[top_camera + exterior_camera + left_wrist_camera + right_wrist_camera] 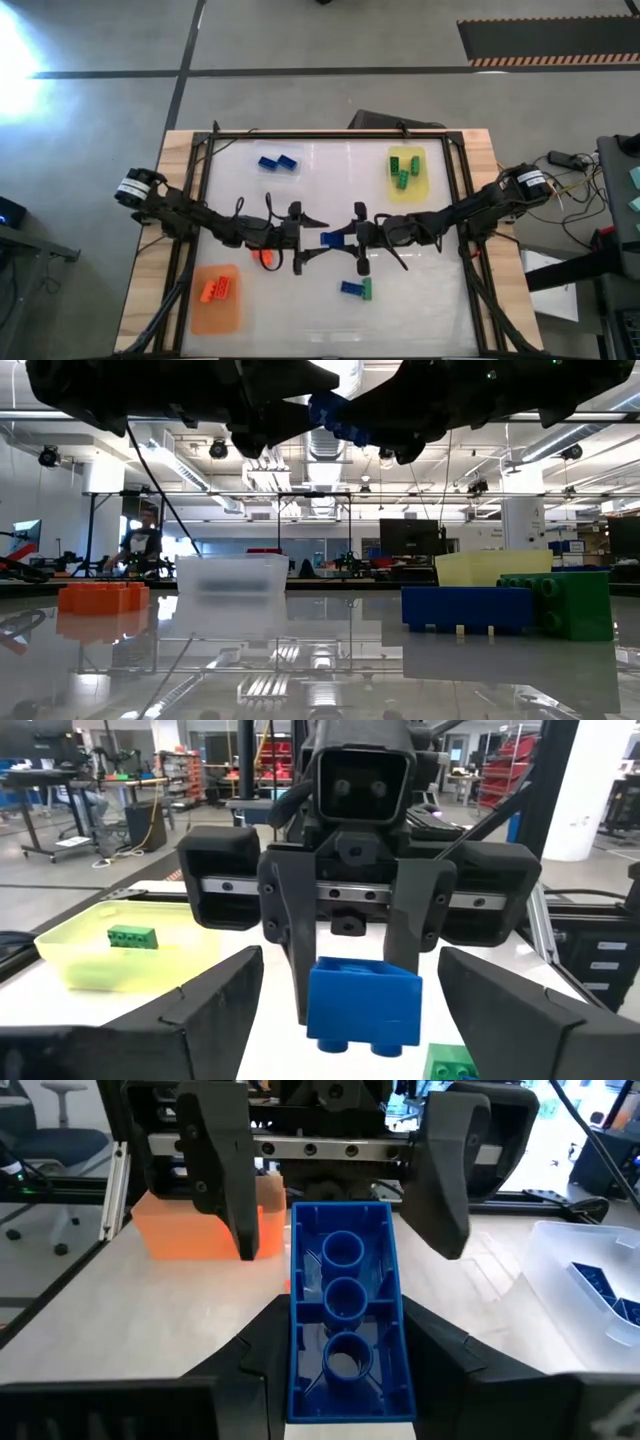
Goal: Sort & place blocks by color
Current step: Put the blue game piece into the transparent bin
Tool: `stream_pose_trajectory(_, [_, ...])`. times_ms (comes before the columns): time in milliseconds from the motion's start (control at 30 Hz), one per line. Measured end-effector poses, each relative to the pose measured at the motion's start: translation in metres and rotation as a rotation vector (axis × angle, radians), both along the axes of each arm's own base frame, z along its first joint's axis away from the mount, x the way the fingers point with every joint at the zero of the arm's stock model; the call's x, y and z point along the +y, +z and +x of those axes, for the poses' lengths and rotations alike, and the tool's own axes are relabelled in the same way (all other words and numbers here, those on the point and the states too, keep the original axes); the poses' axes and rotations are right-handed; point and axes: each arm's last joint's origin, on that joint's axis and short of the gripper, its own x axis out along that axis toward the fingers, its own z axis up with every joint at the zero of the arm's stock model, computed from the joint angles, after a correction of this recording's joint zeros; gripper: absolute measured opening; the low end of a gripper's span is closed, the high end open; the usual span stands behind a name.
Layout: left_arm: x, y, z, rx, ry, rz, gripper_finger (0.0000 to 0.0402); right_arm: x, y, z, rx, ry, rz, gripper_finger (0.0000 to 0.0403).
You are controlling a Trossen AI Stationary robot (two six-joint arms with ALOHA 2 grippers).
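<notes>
A blue brick (pixel 333 239) hangs over the middle of the table, with my right gripper (pixel 352 240) shut on it. My left gripper (pixel 312 241) faces it from the table's left, level and open. Its fingers (pixel 222 1175) stand wide apart near the brick's free end and touch nothing. Two blue bricks (pixel 280 163) lie in a clear tray at the far side. Green bricks (pixel 404 170) lie in a yellow tray. Orange bricks (pixel 216 289) sit in an orange tray (pixel 215 315). One orange brick (pixel 265 258) lies below the left arm. A blue brick (pixel 465 608) and a green brick (pixel 560 605) rest side by side on the table. My right gripper pinches the blue brick by its two long sides (pixel 300 1370) between its two fingers (pixel 290 935), at the end nearer the wrist. The fingers come level from the table's right and lie along the brick. The brick is lifted clear, studs (pixel 362 1045) down and hollow underside (pixel 343 1295) up, its free end toward my left gripper.
A black frame (pixel 330 134) runs round the white work surface. The clear tray (pixel 232 575) and the yellow tray (pixel 490 567) stand toward the far side, and the orange tray is near the front left. Cables and equipment (pixel 600 200) lie beyond the table's right edge.
</notes>
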Motion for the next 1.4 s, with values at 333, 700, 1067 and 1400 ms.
stream_pose_trajectory(333, [0.0, -0.001, 0.0, 0.005, -0.005, 0.002, 0.0209, 0.0, 0.001, 0.0, -0.012, -0.004, 0.01, 0.0124])
stream_pose_trajectory(700, [0.0, -0.001, 0.0, 0.008, -0.009, -0.007, 0.0127, -0.001, -0.001, 0.002, -0.006, -0.014, 0.033, 0.0182])
stream_pose_trajectory(1067, [0.035, 0.011, -0.006, 0.228, 0.152, -0.086, 0.0127, -0.014, 0.015, -0.017, 0.082, -0.213, 0.009, 0.0244])
stream_pose_trajectory(1400, [0.151, 0.033, -0.057, 0.587, 0.813, -0.278, 0.0127, -0.021, 0.027, -0.038, 0.157, -0.349, 0.06, 0.0245])
